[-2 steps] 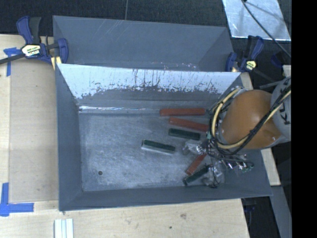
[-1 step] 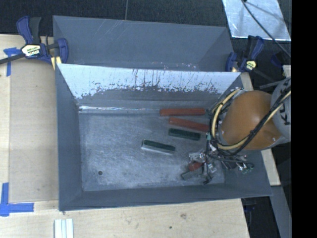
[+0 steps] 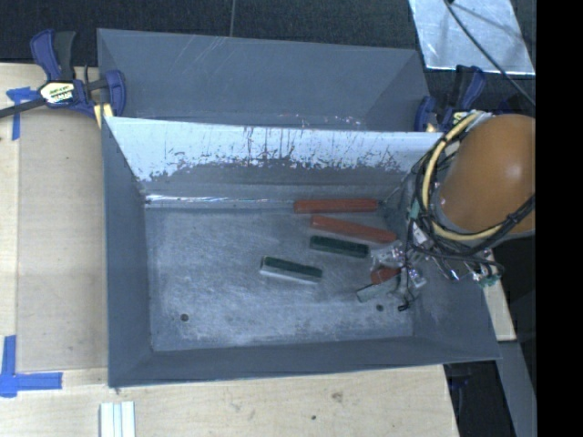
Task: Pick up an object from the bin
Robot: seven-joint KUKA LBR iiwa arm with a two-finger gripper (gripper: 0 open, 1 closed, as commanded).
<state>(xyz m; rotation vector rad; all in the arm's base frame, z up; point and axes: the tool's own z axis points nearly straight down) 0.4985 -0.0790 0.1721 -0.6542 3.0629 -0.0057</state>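
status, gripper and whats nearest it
Gripper low at right end of bin. Nearest: red-brown bar and dark green bar, just left of it. Second green bar lies apart, mid-floor.

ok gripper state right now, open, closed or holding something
gripper: cannot be told; it is low at the right side of the bin, near a dark green bar.

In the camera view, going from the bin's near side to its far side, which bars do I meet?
lone dark green flat bar → second dark green flat bar → nearer reddish-brown flat bar → farthest reddish-brown flat bar
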